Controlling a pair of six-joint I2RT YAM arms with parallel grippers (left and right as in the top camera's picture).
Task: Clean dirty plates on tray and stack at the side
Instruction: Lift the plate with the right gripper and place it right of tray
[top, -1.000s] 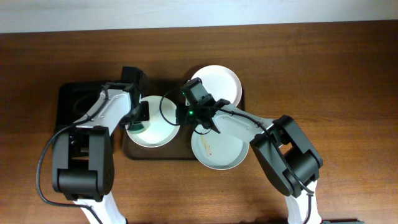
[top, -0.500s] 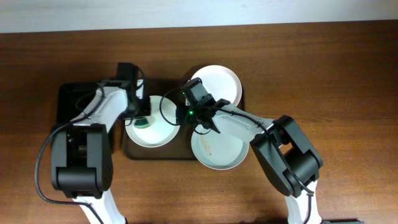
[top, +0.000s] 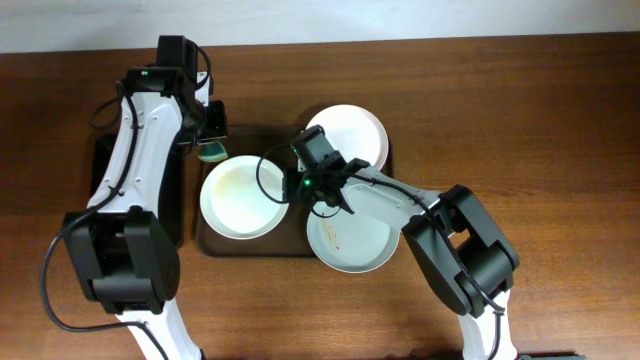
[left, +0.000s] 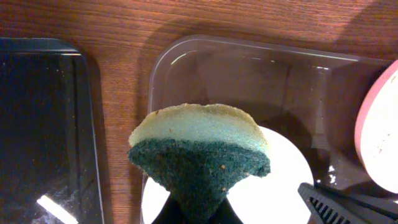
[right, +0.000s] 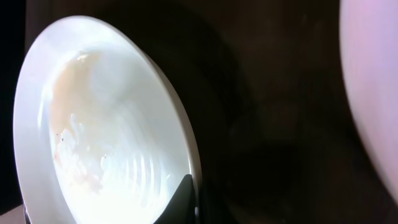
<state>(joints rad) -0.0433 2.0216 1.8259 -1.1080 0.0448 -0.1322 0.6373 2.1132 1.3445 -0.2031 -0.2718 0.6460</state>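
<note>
Scrubbing stage of the plate-cleaning task. The left gripper (top: 212, 143) is clamped on a sponge (left: 199, 149), green scouring face outward and pale foam behind. It hangs over the rear-left corner of the dark-brown tray (top: 292, 243), clear of the crockery. The right gripper (top: 298, 185) reaches across the tray and pinches the right-hand rim of the left plate (top: 241, 197). Both fingers show in the right wrist view, one on each side of the rim.

The left plate lies inside the tray at its left end. In the right wrist view it carries a faint orange-brown film and wipe streaks, so it is probably not yet clean. The rear plate (top: 347, 137) sits at the tray's far right corner and looks plain white. The front plate (top: 350, 235) overhangs the tray's near right edge and bears small brown marks. No stack has been started beside the tray.

Next move, as judged: keep the sponge raised at the left while the right gripper lets go of the rim, then reaches over to lift the rear plate.

Surroundings: a narrow black tray (top: 100, 165) lies just left of the brown one on the wooden table (top: 520, 110). The right arm crosses over the front plate and beside the rear plate, crowding any lift.
</note>
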